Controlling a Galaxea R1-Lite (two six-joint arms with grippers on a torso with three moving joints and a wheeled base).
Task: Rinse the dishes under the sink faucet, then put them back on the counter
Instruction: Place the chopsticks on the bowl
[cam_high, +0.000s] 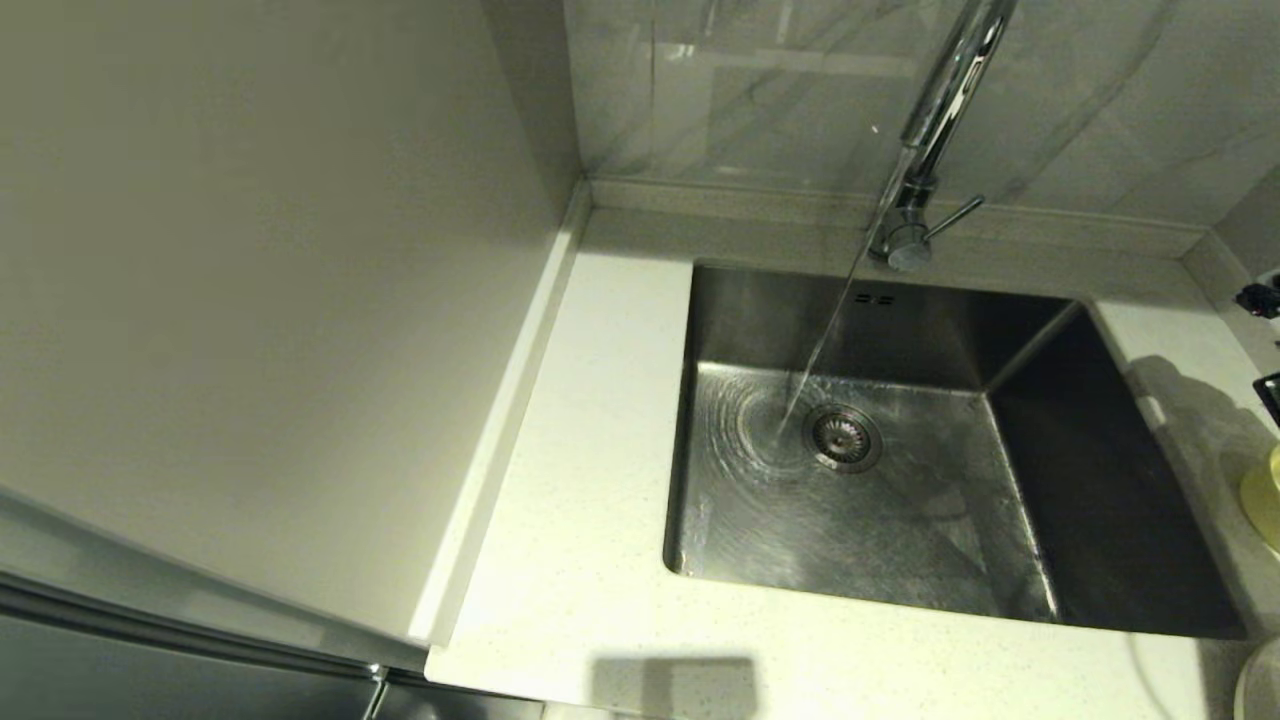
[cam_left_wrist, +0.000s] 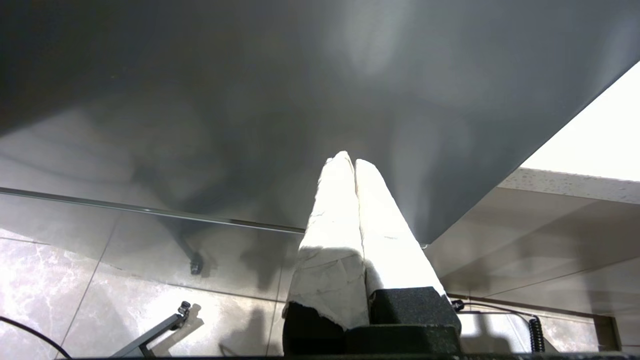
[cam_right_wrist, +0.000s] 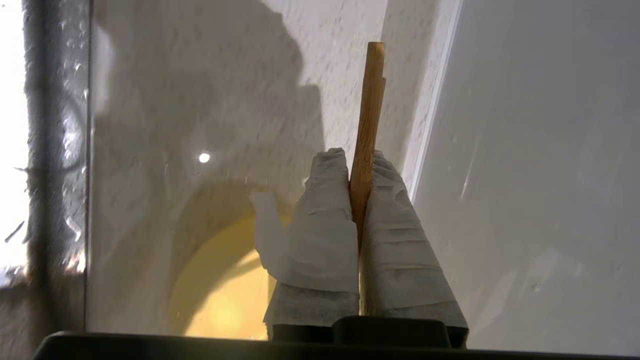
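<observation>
In the right wrist view my right gripper (cam_right_wrist: 357, 155) is shut on the brown wooden chopsticks (cam_right_wrist: 370, 100), which stick out past the taped fingertips. It hangs over the speckled counter (cam_right_wrist: 240, 100), with the pale yellow-green bowl (cam_right_wrist: 220, 290) just beneath. In the head view neither arm shows. Only a slice of the bowl (cam_high: 1265, 495) and of the cream plate (cam_high: 1262, 690) shows at the right edge. Water runs from the chrome sink faucet (cam_high: 935, 120) into the steel sink (cam_high: 900, 520) beside the drain. My left gripper (cam_left_wrist: 350, 160) is shut on nothing, parked above counter height.
White counter (cam_high: 590, 480) lies left of and in front of the basin, bounded by a tall grey panel (cam_high: 250, 300) on the left. A low raised edge and marbled wall run behind the faucet. Small dark items (cam_high: 1262, 300) sit at the far right.
</observation>
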